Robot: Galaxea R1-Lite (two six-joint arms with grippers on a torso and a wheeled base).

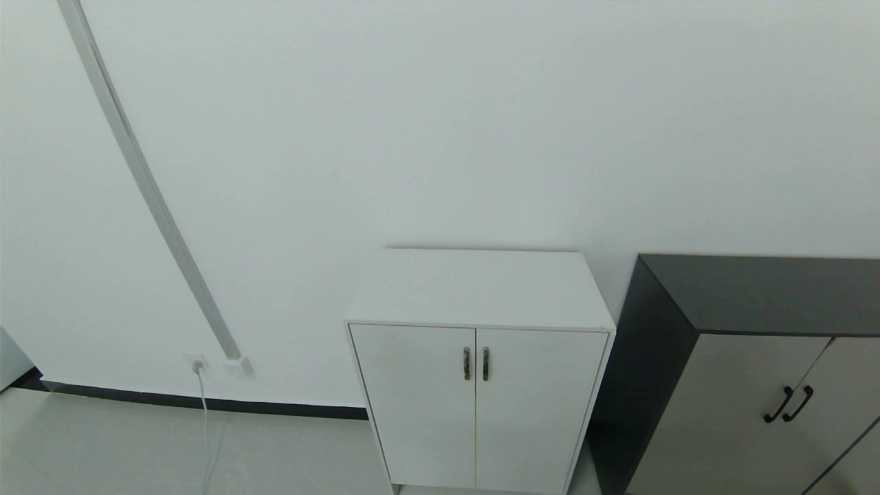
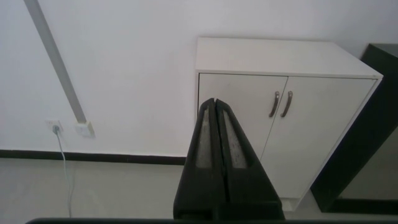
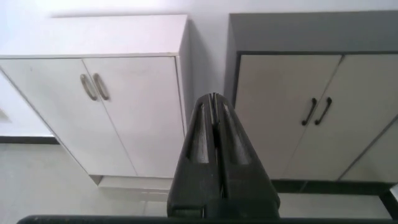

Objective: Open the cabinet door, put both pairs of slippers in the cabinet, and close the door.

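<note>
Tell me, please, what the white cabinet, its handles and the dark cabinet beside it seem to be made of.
White cabinet: probably laminated board, matt white; flat, grainless panels with crisp edges.
Handles: apparently metal, brushed grey; thin bows with a dull sheen.
Dark cabinet: likely laminated board too, matt charcoal carcass with pale doors.

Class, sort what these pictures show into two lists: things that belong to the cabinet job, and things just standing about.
Belongs to the job:
white cabinet, doors shut
its door handles
left gripper, shut
right gripper, shut

Just standing about:
dark cabinet
wall socket
white cable
wall conduit
</note>
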